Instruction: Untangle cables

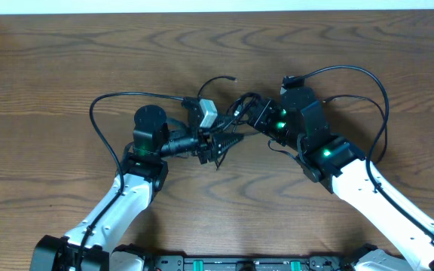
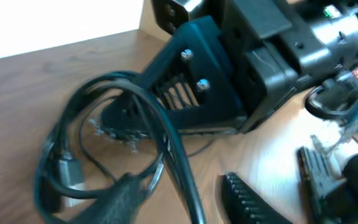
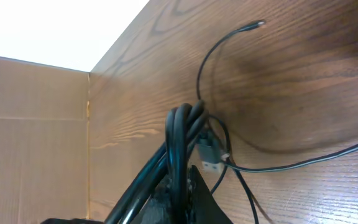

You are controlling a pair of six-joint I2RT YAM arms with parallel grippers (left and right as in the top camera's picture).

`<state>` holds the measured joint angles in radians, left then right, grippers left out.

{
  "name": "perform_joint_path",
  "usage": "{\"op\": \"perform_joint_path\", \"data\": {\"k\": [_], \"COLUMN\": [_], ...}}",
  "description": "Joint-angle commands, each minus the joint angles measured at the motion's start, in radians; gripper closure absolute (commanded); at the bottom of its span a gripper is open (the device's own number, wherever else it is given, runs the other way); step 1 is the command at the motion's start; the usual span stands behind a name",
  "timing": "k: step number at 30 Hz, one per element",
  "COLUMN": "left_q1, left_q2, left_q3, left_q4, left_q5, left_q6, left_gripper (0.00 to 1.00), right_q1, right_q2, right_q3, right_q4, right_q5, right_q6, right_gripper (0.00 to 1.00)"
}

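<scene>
Cables sat in one tangled bunch near the middle of the table, slightly toward its far edge, between both arms; nothing looked separated yet, so I judged nearly all the work was left. I had the right gripper clamped on a looped black bundle, and the left gripper half-spread with a black cable between its fingers. One thin plug end trailed free toward the far edge.

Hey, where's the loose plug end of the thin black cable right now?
Overhead view: the plug end lies on the table near its middle, just beyond the cable tangle toward the far edge.
</scene>
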<state>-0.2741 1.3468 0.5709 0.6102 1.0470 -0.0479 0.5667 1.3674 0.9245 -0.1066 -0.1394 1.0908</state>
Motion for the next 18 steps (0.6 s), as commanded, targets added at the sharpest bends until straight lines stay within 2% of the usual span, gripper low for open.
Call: {"op": "perform_joint_path", "data": {"k": [1,2,11,18], "left_q1": [-0.002,-0.002,-0.002,-0.002], "left_q2": [-0.002,-0.002,-0.002,-0.002], "left_q3": [0.01,0.01,0.01,0.01], "left_q4": [0.004,0.004,0.004,0.004], "left_q5": [-0.091,-0.105,-0.118,-0.176], "left_q6": [0.01,0.01,0.01,0.01], "left_gripper": [0.81,0.92,0.92,0.93], "right_q1": [-0.004,-0.004,-0.004,-0.004], "right_q2": [0.003,0.003,0.003,0.004], "right_q3": [0.006,0.006,0.006,0.006], "right_q4": [0.002,0.002,-0.027,-0.141], "right_q5": [-0.001,-0.001,0.018,0.086], "right_q6": [-0.016,-0.021,-0.053,-0.079], "right_gripper": [0.99,0.99,0.99,0.99]}}
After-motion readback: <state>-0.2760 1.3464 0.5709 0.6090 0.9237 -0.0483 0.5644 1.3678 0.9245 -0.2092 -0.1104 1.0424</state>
